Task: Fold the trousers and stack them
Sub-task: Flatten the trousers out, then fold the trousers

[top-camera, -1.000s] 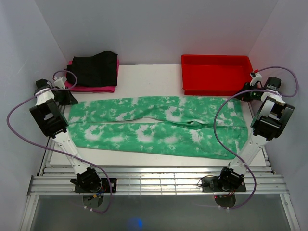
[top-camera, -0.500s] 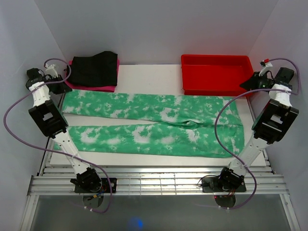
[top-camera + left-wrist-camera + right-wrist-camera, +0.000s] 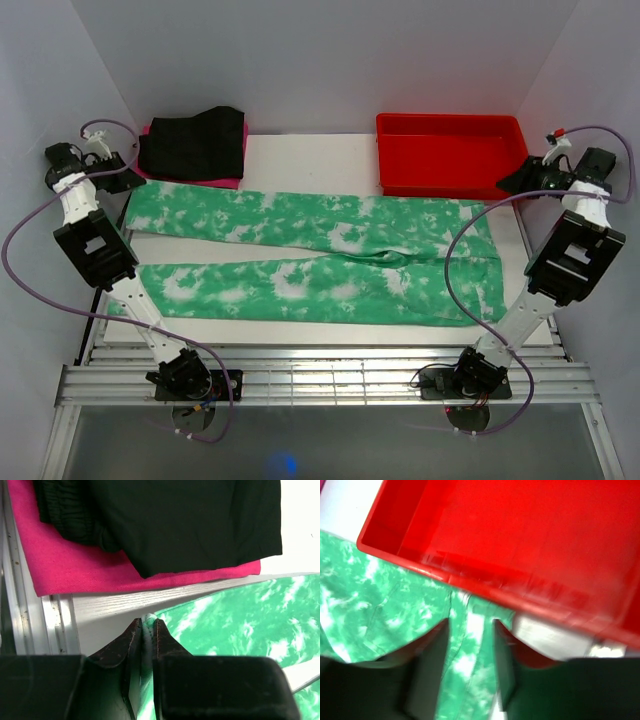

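The green tie-dye trousers (image 3: 320,255) lie spread flat across the white table, waist at the right and both legs running left with a narrow gap between them. At the back left, my left gripper (image 3: 122,181) is shut on the end of the far leg; the left wrist view shows a fold of green cloth (image 3: 240,630) pinched between its dark fingers (image 3: 131,640). At the back right corner of the waist, by the red bin, my right gripper (image 3: 512,184) is open. Its jaws stand apart just above the waistband (image 3: 380,600), holding nothing.
A folded black garment (image 3: 195,143) lies on a pink one (image 3: 205,184) at the back left, just beyond my left gripper. A red bin (image 3: 450,150) stands at the back right, its front wall (image 3: 485,587) close to my right gripper. The table's metal rails run along the left side.
Both arms swung outward and back, pulling the far leg and waist straight and flat. The right gripper then opened and let go of the waistband. The left gripper kept its hold.
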